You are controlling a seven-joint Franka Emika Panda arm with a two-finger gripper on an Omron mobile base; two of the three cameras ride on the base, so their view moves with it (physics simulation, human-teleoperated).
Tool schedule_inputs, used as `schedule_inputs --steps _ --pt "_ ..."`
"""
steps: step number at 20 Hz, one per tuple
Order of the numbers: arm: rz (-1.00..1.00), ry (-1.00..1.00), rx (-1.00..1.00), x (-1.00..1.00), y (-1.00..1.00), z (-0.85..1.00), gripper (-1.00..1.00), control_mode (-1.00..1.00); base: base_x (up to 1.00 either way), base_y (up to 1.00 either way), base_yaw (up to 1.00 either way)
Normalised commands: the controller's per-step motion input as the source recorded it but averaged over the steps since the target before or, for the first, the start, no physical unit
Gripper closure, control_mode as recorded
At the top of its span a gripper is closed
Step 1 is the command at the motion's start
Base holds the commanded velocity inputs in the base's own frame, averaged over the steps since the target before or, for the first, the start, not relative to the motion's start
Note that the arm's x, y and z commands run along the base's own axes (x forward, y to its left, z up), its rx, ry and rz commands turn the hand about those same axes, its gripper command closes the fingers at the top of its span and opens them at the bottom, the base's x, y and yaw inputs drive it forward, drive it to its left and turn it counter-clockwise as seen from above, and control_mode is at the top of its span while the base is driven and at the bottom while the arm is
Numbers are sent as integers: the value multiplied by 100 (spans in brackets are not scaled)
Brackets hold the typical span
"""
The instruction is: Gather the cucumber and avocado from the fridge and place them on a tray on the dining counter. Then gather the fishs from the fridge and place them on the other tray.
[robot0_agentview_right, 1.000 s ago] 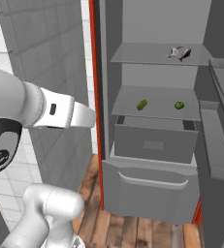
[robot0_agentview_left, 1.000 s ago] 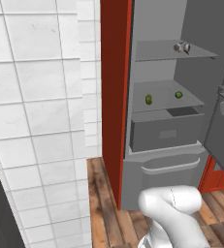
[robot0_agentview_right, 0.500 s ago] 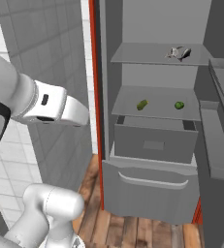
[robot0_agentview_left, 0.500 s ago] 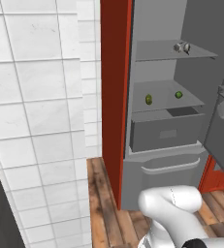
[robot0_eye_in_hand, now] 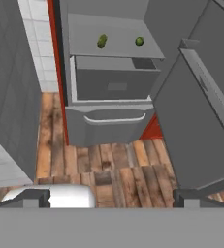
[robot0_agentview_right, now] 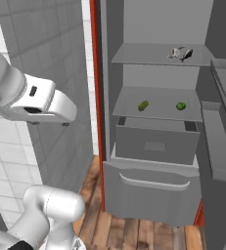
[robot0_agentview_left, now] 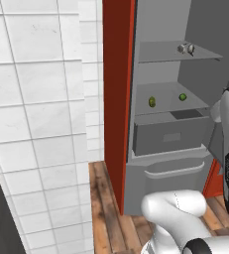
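Fridge [robot0_agentview_right: 153,146] stands open ahead, grey interior, red outer shell along its left edge. Door [robot0_eye_in_hand: 200,111] swung out to the right, with grey shelves on its inner face.

Upper shelf [robot0_agentview_right: 153,54]: fish [robot0_agentview_right: 180,52], grey, lying toward the right side.

Middle shelf [robot0_agentview_right: 158,103]: cucumber [robot0_agentview_right: 143,105] on the left part, elongated and lying at a slant; avocado [robot0_agentview_right: 181,105] to its right, rounder and darker green. The two sit well apart, neither touching the shelf walls. Same pair seen from the left base view, cucumber [robot0_agentview_left: 152,101] and avocado [robot0_agentview_left: 182,97], and from the hand view, cucumber [robot0_eye_in_hand: 102,41] and avocado [robot0_eye_in_hand: 139,41].

Below that shelf, a grey drawer [robot0_agentview_right: 156,141] is pulled partway out. Under it a lower bin [robot0_agentview_right: 151,188] with a curved handle across its front.

Floor [robot0_eye_in_hand: 108,169]: brown wood planks, running up to the fridge base. White tiled wall [robot0_agentview_left: 41,114] to the left of the fridge.

Gripper [robot0_eye_in_hand: 111,199]: jaws spread wide, fingertips [robot0_eye_in_hand: 36,198] far apart at the bottom of the hand view, nothing between them. It sits near the base, well back from the fridge and looking down at the floor and lower shelves.
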Motion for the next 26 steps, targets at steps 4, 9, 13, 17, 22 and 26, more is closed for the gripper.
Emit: schedule_inputs --steps 4,9,13,17,22,26 --pt "1 2 0 0 4 0 -100 100 0 0 3" --pt "0 0 0 0 0 0 -100 100 27 -15 1" --pt "0 0 0 0 0 0 -100 100 50 -51 0" --pt "0 0 0 0 0 0 -100 100 51 -39 0" --pt "0 0 0 0 0 0 -100 100 64 -10 0" --pt "0 0 0 0 0 0 -100 100 79 -28 0"
